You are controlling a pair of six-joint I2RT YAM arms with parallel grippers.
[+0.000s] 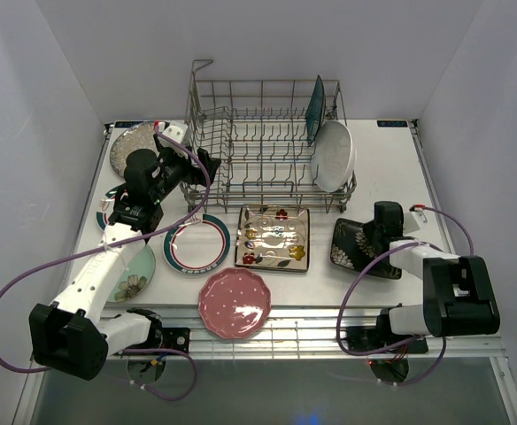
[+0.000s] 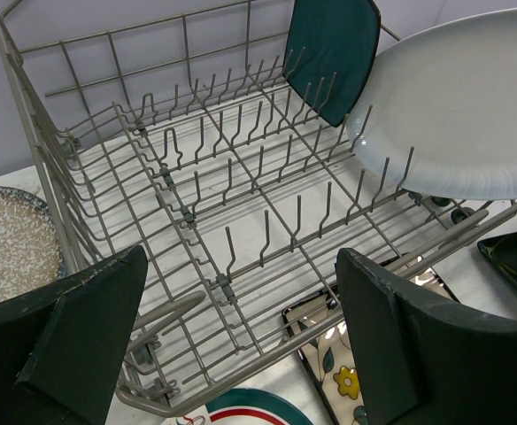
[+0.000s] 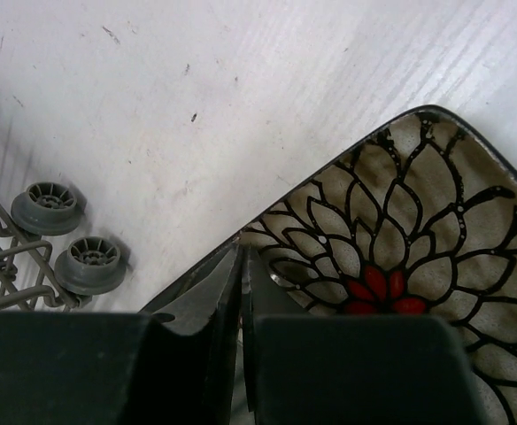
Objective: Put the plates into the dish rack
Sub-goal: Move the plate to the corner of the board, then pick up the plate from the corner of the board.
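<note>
The grey wire dish rack stands at the back; a teal plate and a white oval plate stand upright in its right end. My left gripper is open and empty at the rack's left front corner; in the left wrist view it hovers over the rack. My right gripper is shut on the rim of the black floral square plate, seen close in the right wrist view with the plate lying on the table.
On the table lie a speckled plate, a teal-rimmed white plate, a cream floral square plate, a pink scalloped plate and a pale green plate partly under the left arm. Rack wheels lie left of my right gripper.
</note>
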